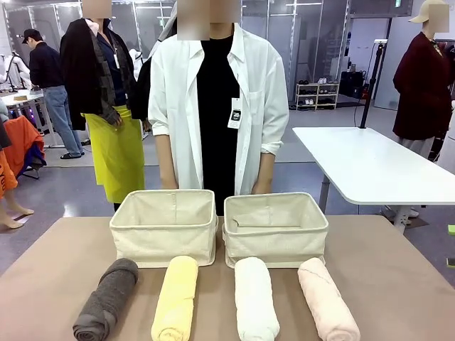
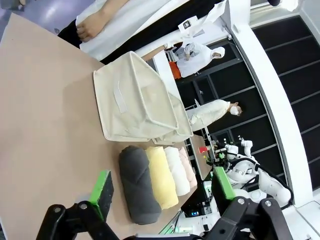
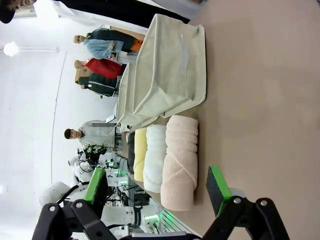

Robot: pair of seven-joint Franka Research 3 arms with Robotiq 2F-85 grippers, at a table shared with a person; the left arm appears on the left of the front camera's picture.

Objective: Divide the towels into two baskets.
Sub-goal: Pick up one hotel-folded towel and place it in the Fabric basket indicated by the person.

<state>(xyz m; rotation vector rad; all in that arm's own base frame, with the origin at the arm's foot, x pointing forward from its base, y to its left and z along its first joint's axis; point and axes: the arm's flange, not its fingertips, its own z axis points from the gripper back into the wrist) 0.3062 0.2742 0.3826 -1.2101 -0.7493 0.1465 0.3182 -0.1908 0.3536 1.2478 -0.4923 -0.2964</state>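
Towels, four rolls, lie side by side on the tan table (image 1: 398,284) at its near edge, long axes pointing toward the far side. Robot's left to right: dark grey towel (image 1: 106,300), pale yellow towel (image 1: 175,298), white towel (image 1: 255,298), pale pink towel (image 1: 327,298). Grey roll angles slightly outward; yellow and white run nearly straight; pink angles outward to the right. Rolls lie near one another; none sits in a bin.

Just beyond their far ends stand two cream canvas bins, upright and close beside each other: left basket (image 1: 163,241) behind grey and yellow, right basket (image 1: 277,245) behind white and pink. Cannot tell whether the walls touch.

Person in white shirt (image 1: 217,106) stands at the far side behind the baskets, arms down.

Left gripper (image 2: 162,189): seen from its wrist, green pads spread wide, nothing between them, above the table with the grey roll nearest.

Right gripper (image 3: 157,185): pads likewise spread wide and bare, above the table with the pink roll nearest.
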